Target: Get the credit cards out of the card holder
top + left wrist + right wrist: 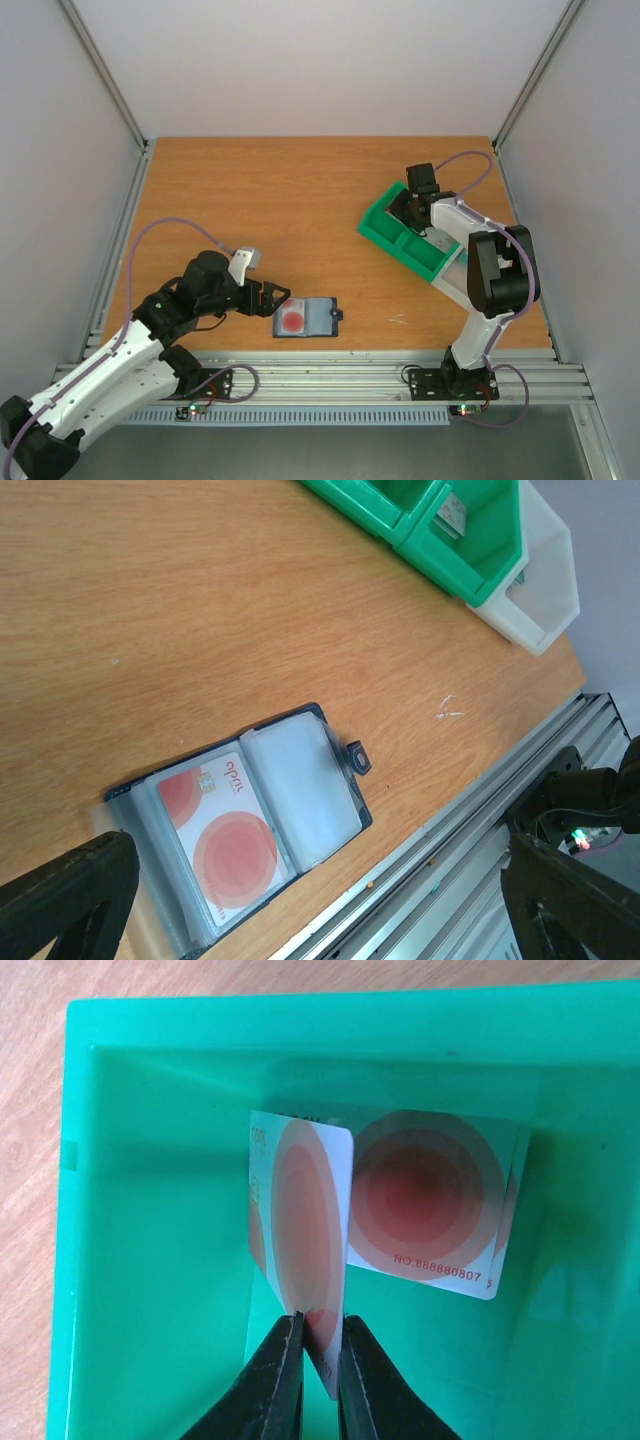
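left arm [120, 362] low | left end effector [277, 300] wide open | right arm [492, 285] extended | right end effector [315, 1350] nearly closed

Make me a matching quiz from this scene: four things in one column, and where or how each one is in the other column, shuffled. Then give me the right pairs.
Column one:
1. card holder
2. left gripper
3. right gripper
4. green tray

Column two:
A. jaws wide open, beside the card holder
B. pinching a credit card that stands on edge
C. lying open on the table, with a pocketed card showing
D. sits on the table's right half, compartments facing up

Pairs: 1-C, 2-A, 3-B, 4-D
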